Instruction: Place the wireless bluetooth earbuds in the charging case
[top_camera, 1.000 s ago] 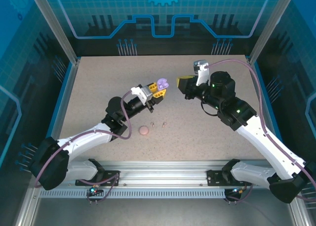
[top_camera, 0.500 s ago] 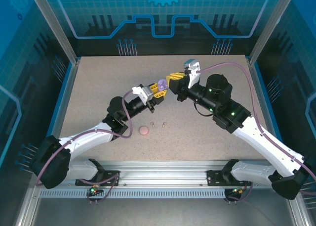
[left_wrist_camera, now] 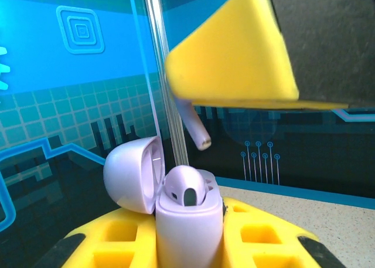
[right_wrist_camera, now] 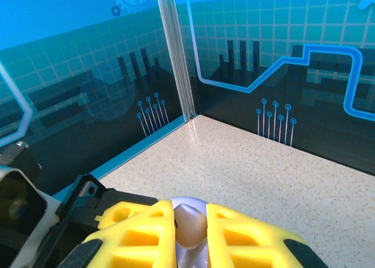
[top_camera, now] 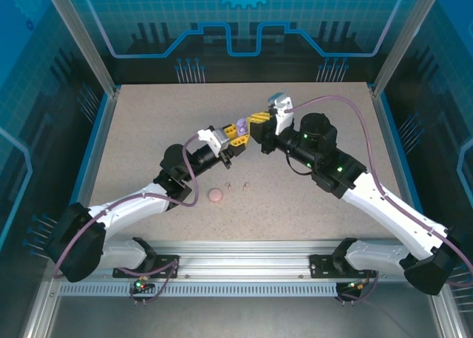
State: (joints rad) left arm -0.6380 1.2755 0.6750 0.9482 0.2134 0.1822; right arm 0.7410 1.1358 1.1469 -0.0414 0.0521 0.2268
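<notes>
Earbud [left_wrist_camera: 195,130] hanging just off mouth of open purple case [left_wrist_camera: 188,227]; right gripper [right_wrist_camera: 190,224] pinching it between yellow fingers [right_wrist_camera: 140,233], jaws nearly closed. Second earbud [left_wrist_camera: 186,192] sitting in case. Left gripper [top_camera: 238,133] clamping case body tightly, raised above table [top_camera: 148,131]. Two loose earbuds [top_camera: 229,184] [top_camera: 244,184] lying on table near pink case [top_camera: 216,195].

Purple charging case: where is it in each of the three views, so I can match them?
Top external: purple charging case just above picture centre, where the two claws meet.
Left wrist: bottom centre, lid open leftward, clamped in the left claw.
Right wrist: probably the lavender sliver behind the earbud pinched in the right claw, bottom centre.
Shared landmark: the right claw's yellow fingers.
</notes>
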